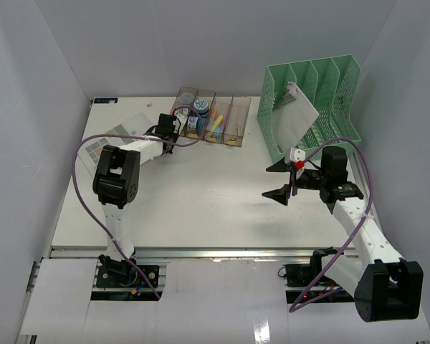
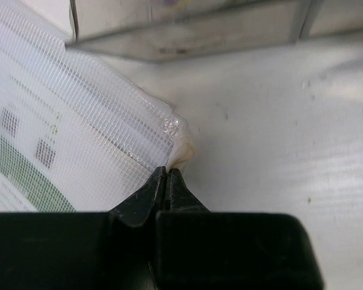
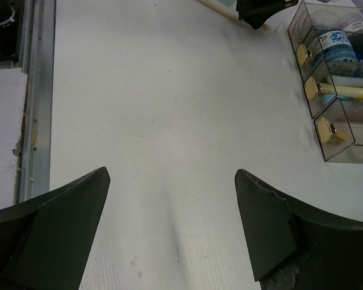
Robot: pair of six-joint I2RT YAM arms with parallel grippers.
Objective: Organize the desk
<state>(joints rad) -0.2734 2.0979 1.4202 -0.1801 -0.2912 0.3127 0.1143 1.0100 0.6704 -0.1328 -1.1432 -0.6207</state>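
left jaws: left gripper has its black tips pressed together right at the corner of the mesh pouch; i cannot tell whether the corner is caught between them
right jaws: right gripper stands spread wide with nothing between the fingers, only bare tabletop in the gap in the wrist view
desk: the desk is the white top under both arms, filling most of the overhead view
rail: silver rail runs along the near edge of the desk, in front of the arm bases
mesh pouch: lies flat at the far left of the desk, translucent, with a printed sheet showing through it
clear bins: row of clear bins stands at the far middle of the desk, just beside the left gripper; small items inside, among them a blue-labelled container
file rack: green file rack stands at the far right of the desk, behind the right gripper
in the rack: white sheet leans tilted in one slot
left arm: reaches toward the far left, low over the pouch
right arm: held above the desk on the right, well apart from the bins
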